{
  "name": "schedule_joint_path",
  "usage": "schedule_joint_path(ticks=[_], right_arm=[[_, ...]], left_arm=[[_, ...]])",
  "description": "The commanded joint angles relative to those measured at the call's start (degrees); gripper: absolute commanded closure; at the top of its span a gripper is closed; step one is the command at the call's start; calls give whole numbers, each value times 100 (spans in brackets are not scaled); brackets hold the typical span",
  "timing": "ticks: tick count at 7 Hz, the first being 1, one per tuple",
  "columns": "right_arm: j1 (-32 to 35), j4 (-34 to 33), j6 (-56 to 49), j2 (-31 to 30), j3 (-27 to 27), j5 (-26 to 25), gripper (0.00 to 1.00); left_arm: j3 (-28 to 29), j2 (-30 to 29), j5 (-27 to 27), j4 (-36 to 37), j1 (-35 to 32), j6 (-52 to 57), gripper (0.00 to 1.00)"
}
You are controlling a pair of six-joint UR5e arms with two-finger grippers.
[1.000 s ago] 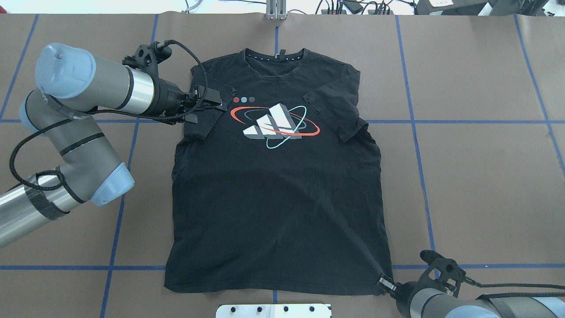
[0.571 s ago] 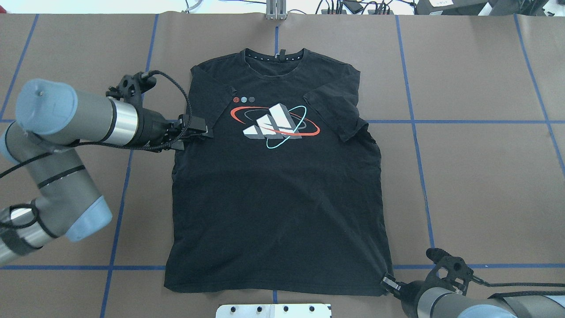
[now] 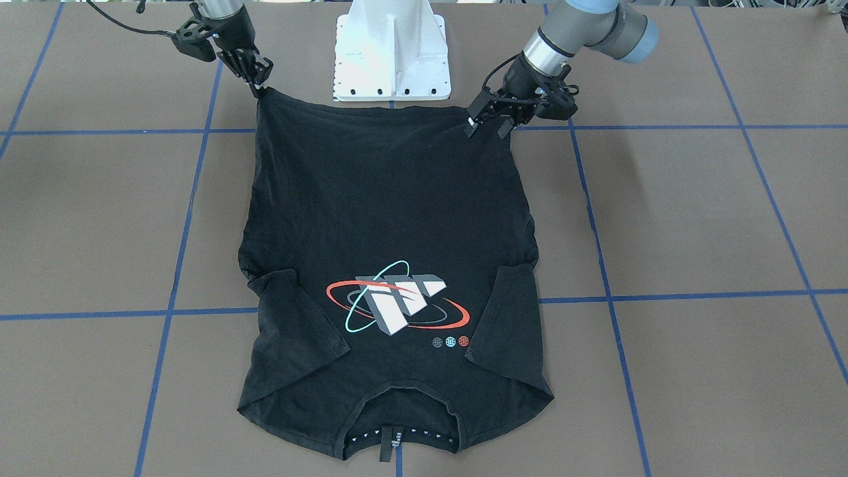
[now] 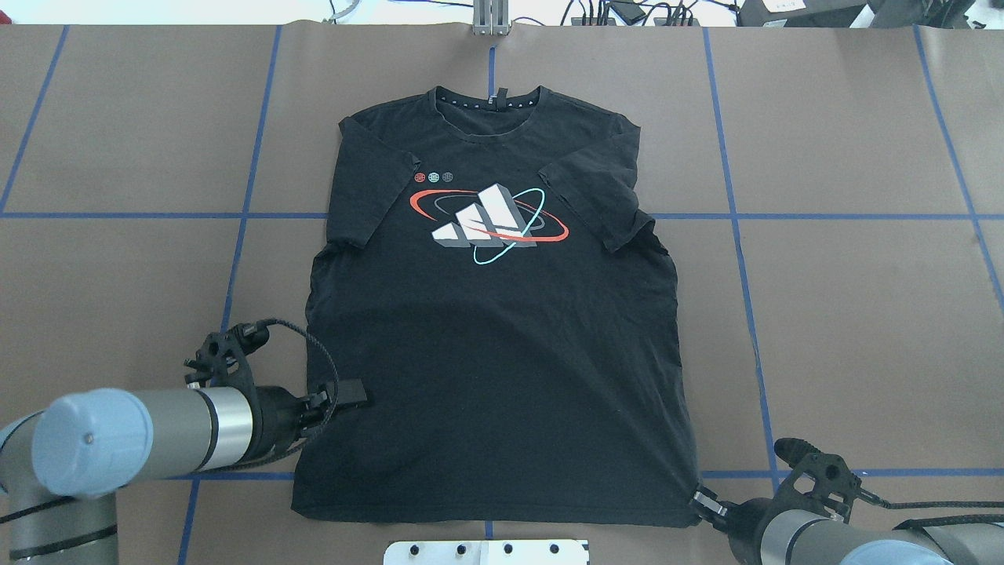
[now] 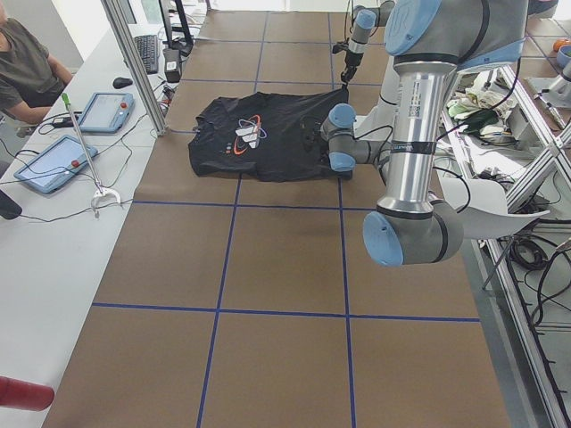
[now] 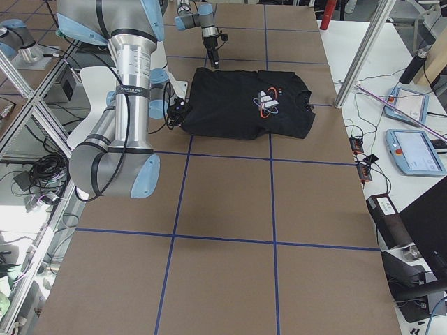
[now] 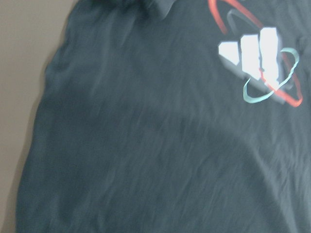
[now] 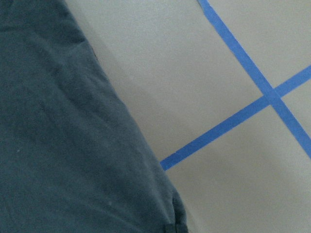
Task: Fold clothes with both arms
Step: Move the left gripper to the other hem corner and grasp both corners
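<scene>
The black T-shirt (image 4: 494,353) lies flat on the brown table with its logo (image 4: 488,222) up and both sleeves folded inward. My left gripper (image 4: 345,395) hovers open over the shirt's left side, a little above the hem; in the front view the left gripper (image 3: 488,124) has its fingers spread. Its wrist camera sees the cloth (image 7: 146,145), the logo and a strip of the table. My right gripper (image 4: 700,502) is shut on the hem's right corner. From the front, that corner of the shirt (image 3: 384,199) is drawn to a point at the right gripper (image 3: 260,85). The right wrist view shows the shirt's edge (image 8: 63,145).
The white base plate (image 3: 391,46) stands at the robot's edge of the table, just behind the hem. Blue tape lines (image 4: 737,235) grid the brown cover. A person (image 5: 27,62) sits at a side table with tablets (image 5: 53,165) beyond the collar end.
My left arm has swung from the folded left sleeve down along the shirt's left edge to near the hem. The right gripper has risen slightly with the hem corner.
</scene>
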Motion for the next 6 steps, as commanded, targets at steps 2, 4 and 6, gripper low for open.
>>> schedule_joint_path(ticks=[2,4,6], right_arm=[[-9,0,0,5,4,2,100],[0,0,0,-3,4,2,100],[0,0,0,6,4,2,100]], left_arm=[[-67,498,613,55,816,-120,1],[13,507,605,64,878,-243,3],[-48,542,596,142,896,-252,8]])
